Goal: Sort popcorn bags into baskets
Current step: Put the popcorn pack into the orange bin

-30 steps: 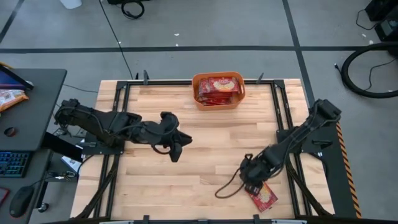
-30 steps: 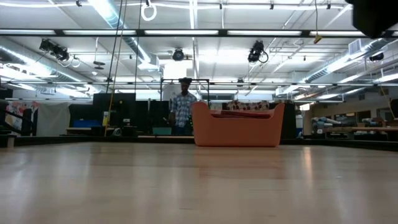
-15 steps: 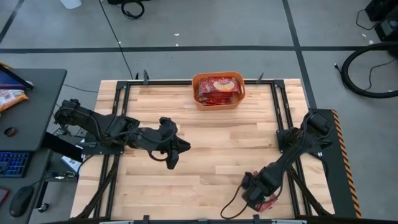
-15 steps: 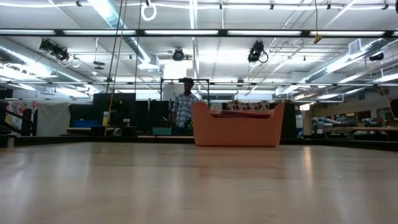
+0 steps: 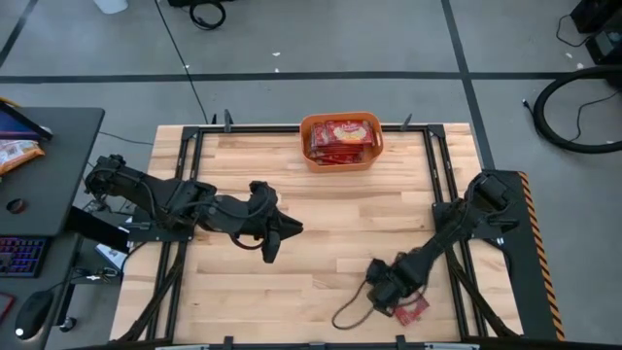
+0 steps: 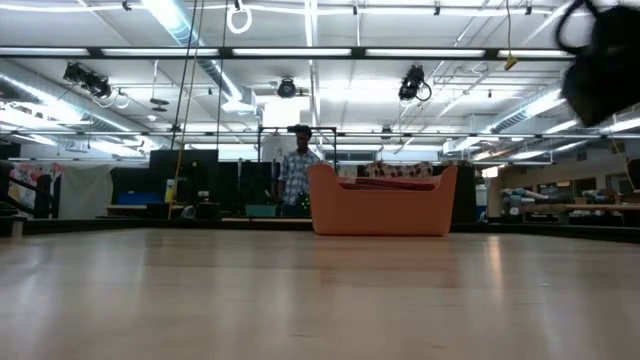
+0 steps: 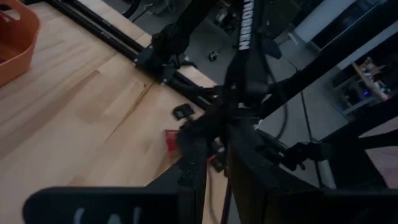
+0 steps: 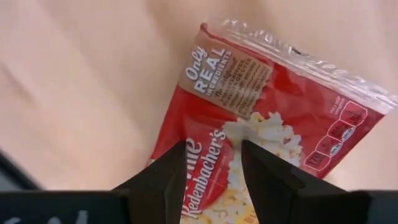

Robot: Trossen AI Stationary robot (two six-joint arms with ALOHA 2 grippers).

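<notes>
One red popcorn bag (image 5: 415,309) is near the wooden table's front right corner. My right gripper (image 5: 392,290) points down, part open. In the right wrist view its two fingers stand over the bag's printed face (image 8: 267,106), one to each side of the white script. The orange basket (image 5: 342,165) stands at the table's far edge with several red bags inside and also shows in the low view (image 6: 383,205). My left gripper (image 5: 277,238) hangs above the table's left middle, holding nothing that shows. My right gripper is over the popcorn bag's lower half. I cannot tell whether the fingertips touch the wrapper.
A black cable (image 5: 352,309) loops on the table beside my right gripper. Black frame rails (image 5: 185,194) run along the table's sides. A desk with a keyboard (image 5: 19,255) stands left of the table. A person (image 6: 296,180) stands in the room behind the basket.
My right gripper has come down over the popcorn bag at the front right and has shifted a little toward the table's left. It now covers part of the bag. I cannot tell whether the bag has moved with it.
</notes>
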